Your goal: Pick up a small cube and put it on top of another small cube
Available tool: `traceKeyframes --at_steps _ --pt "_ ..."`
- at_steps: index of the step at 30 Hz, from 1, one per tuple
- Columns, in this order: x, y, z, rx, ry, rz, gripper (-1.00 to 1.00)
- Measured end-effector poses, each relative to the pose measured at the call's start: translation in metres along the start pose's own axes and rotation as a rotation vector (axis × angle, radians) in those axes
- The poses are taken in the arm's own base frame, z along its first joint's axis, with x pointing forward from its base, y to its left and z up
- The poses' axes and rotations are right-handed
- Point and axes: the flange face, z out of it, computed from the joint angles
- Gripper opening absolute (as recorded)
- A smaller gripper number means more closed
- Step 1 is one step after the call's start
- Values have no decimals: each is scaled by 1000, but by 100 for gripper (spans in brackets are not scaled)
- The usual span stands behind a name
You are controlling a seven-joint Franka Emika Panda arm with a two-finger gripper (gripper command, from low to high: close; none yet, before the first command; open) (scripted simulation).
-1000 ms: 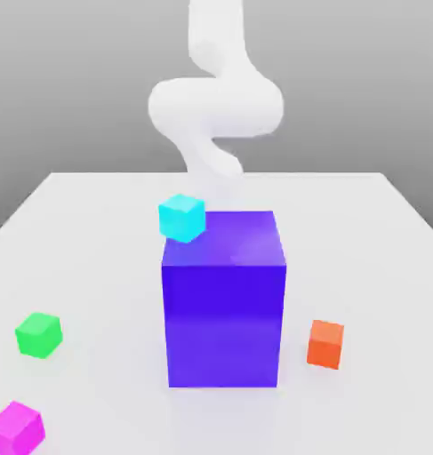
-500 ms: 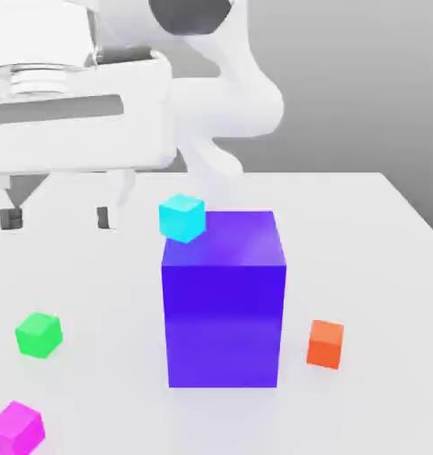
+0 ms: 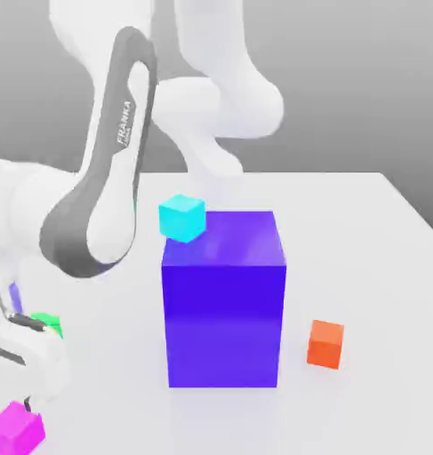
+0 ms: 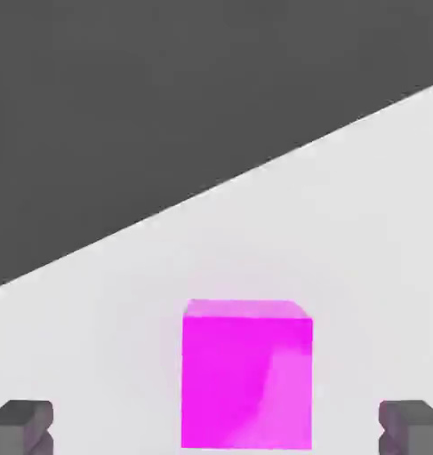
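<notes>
Exterior view shows the white counter (image 3: 380, 231) carrying everything, with the Franka arm (image 3: 113, 178) bent low toward the view's left front corner. A big blue-violet block (image 3: 223, 302) stands mid-counter, a cyan cube (image 3: 181, 217) on top of it at its upper left corner. An orange cube (image 3: 325, 343) sits to its right; a green cube (image 3: 47, 322) peeks out behind the hand. The small magenta cube (image 4: 246, 373) rests on the counter between the open jaws, fingertips (image 4: 20, 425) apart from it on both sides.

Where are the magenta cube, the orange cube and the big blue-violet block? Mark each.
magenta cube (image 4: 246, 378), hand view, front face.
orange cube (image 3: 325, 345), exterior view, front face.
big blue-violet block (image 3: 222, 324), exterior view, front face.
</notes>
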Motion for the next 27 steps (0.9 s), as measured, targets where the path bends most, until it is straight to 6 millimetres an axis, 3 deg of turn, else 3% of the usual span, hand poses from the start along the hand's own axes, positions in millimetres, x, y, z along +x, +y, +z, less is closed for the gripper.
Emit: traceKeyframes --at_steps 1,2,8,10,13,16,20,24,27 --pt "0 1 15 -1 -1 1 0" --pt "0 2 27 -2 -1 2 -100" --pt "0 2 33 -2 -3 2 -100" --pt "0 1 19 -3 -2 1 -100" --pt "0 3 -21 -3 -2 5 -100" --pt "5 40 -51 -19 27 112 -100" --pt "3 101 -76 -27 47 291 -100" --pt "-10 163 -85 -17 30 484 -100" --pt "-19 204 -80 -4 4 616 -100"
